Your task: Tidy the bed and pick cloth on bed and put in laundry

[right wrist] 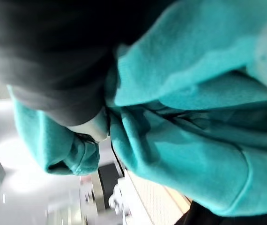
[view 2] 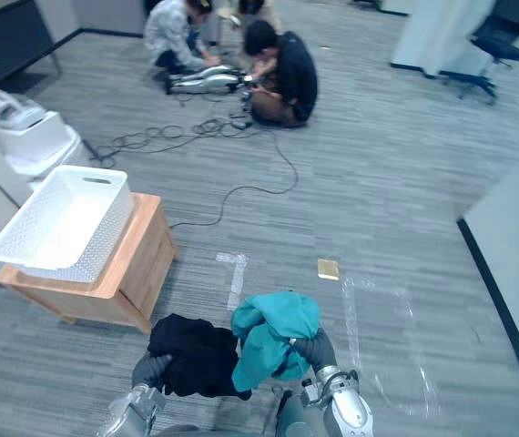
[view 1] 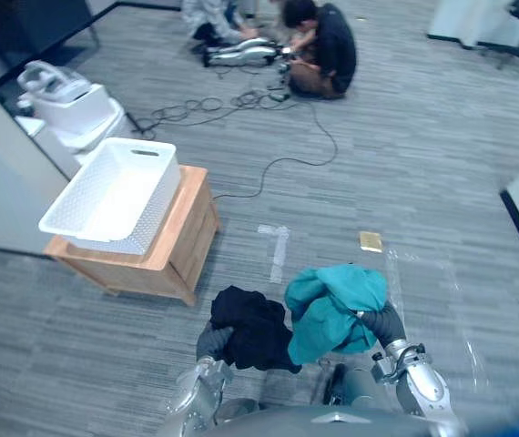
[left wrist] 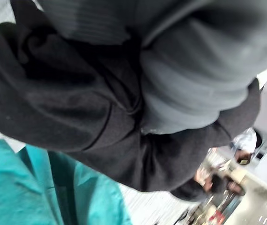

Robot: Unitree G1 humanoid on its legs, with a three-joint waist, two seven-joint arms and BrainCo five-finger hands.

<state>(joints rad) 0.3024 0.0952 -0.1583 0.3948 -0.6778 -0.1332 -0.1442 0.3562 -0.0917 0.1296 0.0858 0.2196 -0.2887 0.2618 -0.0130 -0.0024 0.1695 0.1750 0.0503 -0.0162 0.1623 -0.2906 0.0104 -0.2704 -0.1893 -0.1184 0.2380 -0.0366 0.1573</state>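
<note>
A bundled black cloth (view 1: 255,328) is draped over my left hand (view 1: 212,341) and held up off the floor, low in the eye views. Beside it to the right, a teal cloth (view 1: 332,305) is bunched over my right hand (view 1: 385,323) and touches the black one. Up close, the black cloth (left wrist: 77,108) wraps round the left hand's dark cover (left wrist: 194,79), and the teal cloth (right wrist: 194,117) covers the right hand. The white laundry basket (view 1: 146,223) stands with nothing in it on a low wooden table (view 1: 182,241), ahead and to the left.
Three people (view 1: 323,45) crouch on the carpet at the far side, with black cables (view 1: 269,164) trailing from them toward the table. A white appliance (view 1: 64,100) stands far left. A small yellow pad (view 1: 370,240) and a tape mark (view 1: 278,246) lie on the floor ahead.
</note>
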